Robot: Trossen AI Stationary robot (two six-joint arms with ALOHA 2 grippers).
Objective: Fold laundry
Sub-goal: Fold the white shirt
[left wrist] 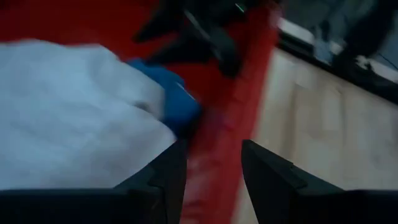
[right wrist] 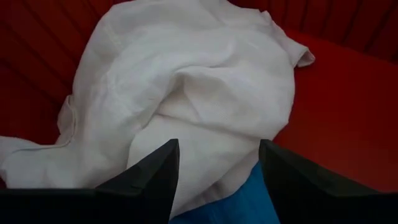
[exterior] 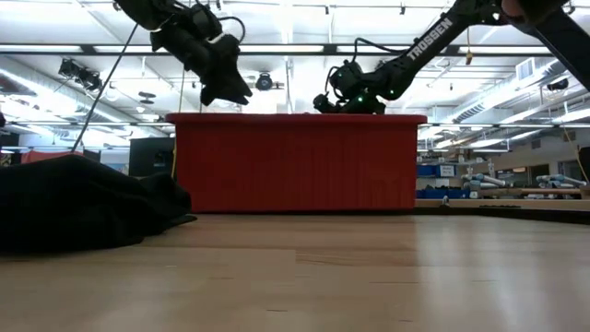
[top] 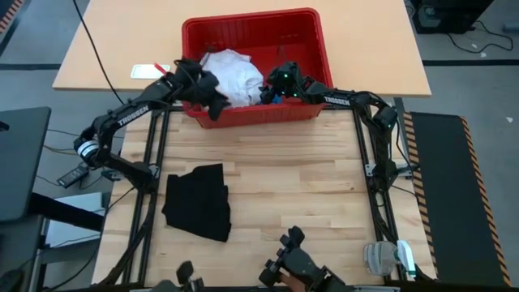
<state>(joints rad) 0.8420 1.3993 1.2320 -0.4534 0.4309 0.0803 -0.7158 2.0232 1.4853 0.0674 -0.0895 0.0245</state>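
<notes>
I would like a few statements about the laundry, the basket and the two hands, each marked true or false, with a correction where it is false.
1. The white shirt lies inside the red basket. True.
2. The black garment is in the basket. False: it lies on the table, in front of the basket.
3. The blue piece lies next to the white shirt. True.
4. The right hand is closed on the white shirt. False: its fingers are apart and hold nothing.
5. The left hand is above the black garment. False: it is open at the basket's front wall, near the white shirt.
</notes>
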